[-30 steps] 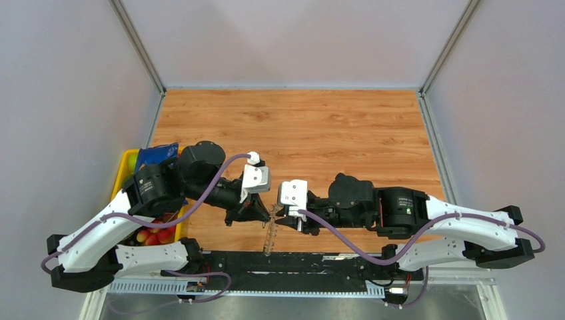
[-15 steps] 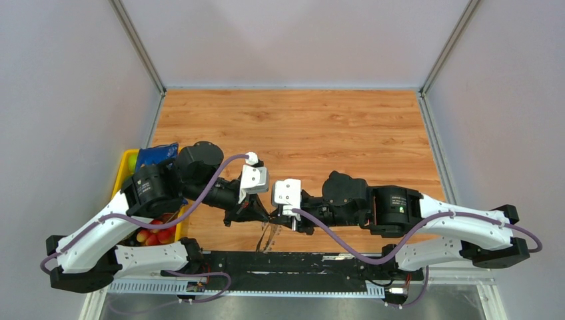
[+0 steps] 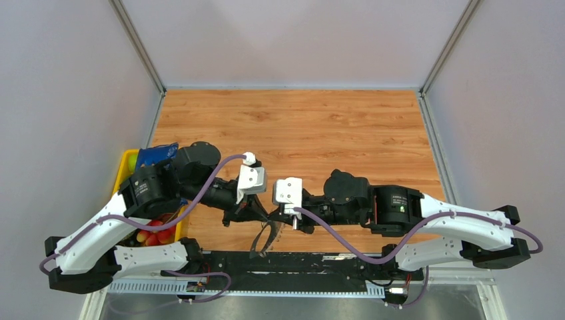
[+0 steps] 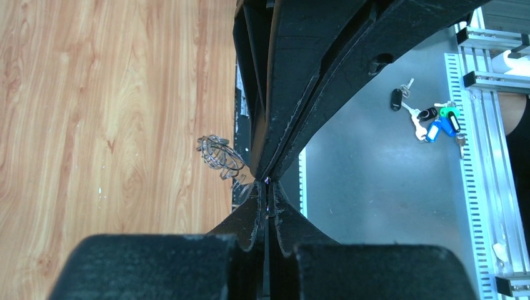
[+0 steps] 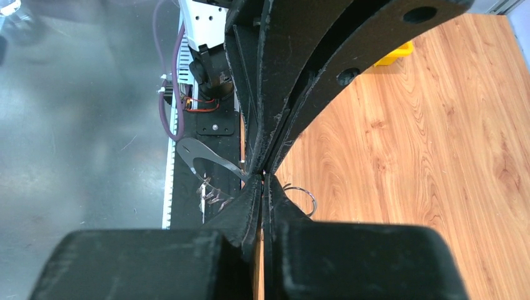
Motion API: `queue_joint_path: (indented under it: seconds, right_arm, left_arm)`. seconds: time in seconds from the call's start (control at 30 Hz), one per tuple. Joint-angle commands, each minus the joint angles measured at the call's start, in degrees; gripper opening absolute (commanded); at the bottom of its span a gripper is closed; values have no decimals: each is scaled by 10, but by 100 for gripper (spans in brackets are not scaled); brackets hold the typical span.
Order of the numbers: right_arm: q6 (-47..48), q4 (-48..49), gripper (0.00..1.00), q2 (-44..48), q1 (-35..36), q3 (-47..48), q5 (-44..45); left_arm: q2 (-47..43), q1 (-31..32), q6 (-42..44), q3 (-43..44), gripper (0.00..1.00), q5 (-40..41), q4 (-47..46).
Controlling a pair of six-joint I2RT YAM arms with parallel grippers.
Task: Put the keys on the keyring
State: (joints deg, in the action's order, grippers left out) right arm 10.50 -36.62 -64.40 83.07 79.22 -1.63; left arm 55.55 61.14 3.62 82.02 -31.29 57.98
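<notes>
— Wooden table (image 3: 333,127). Where's the keyring (image 3: 264,235)?
— Dangling between left gripper (image 4: 265,181) and right gripper (image 5: 262,175), arms stretched high toward each other. Both pinch it, jaws fully closed; the keys (image 4: 428,119) lie well apart from the left one.

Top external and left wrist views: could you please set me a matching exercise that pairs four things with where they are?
Things:
1. keyring
2. yellow bin
3. bunch of keys
4. blue packet

Places:
A. at the left side of the table
B. on the grey surface off the wood
C. between the left gripper and right gripper
D. at the bin's far end

Pairs: 1-C, 2-A, 3-B, 4-D
</notes>
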Motion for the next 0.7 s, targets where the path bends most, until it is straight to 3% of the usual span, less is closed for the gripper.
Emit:
queue_joint_path:
  seconds: [0.0, 0.17, 0.3, 0.67]
  right_arm:
    - [6, 68, 0, 33, -1, -7, -3]
    - [-2, 109, 0, 60, -1, -32, 11]
    - [-4, 124, 0, 77, -1, -41, 16]
    - [-7, 154, 0, 94, -1, -49, 42]
  left_arm:
    - [-20, 1, 11, -2, 2, -11, -40]
    - [-55, 1, 7, -18, 23, 5, -88]
    - [-93, 1, 3, -41, 34, 18, -134]
    - [-113, 2, -7, -70, 41, 26, -193]
